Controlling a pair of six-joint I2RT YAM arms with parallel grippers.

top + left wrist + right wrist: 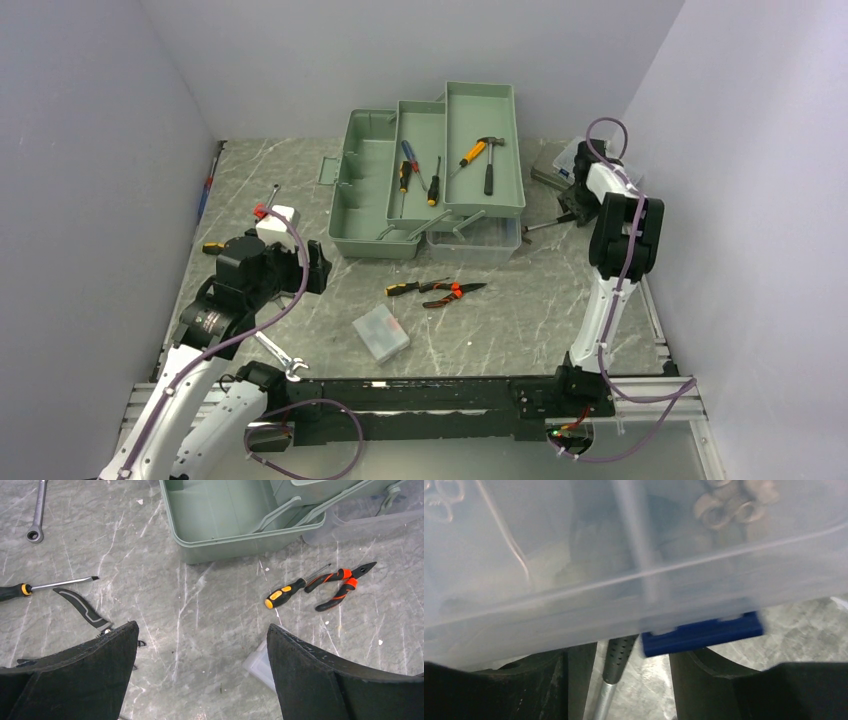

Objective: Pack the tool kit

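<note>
Clear parts box (574, 555) is jammed right up against my right wrist cam, blue latch (701, 635) included. Right jaws are spread below its edge, straddling a dotted tool handle (620, 652) without pinching it yet.

My worry: if I close and lift from here, I'd guess one side snags the box lip and drags or tips it, and the nuts (729, 505) go everywhere. Gripped that far back, the tool could also droop and swing.

Left jaws are spread too, holding nothing, hovering over the surface (200, 595) near the pliers (345, 582). Green toolbox (365, 195) sits open mid-surface, off to the left of the right arm, so that's a risky carry.
</note>
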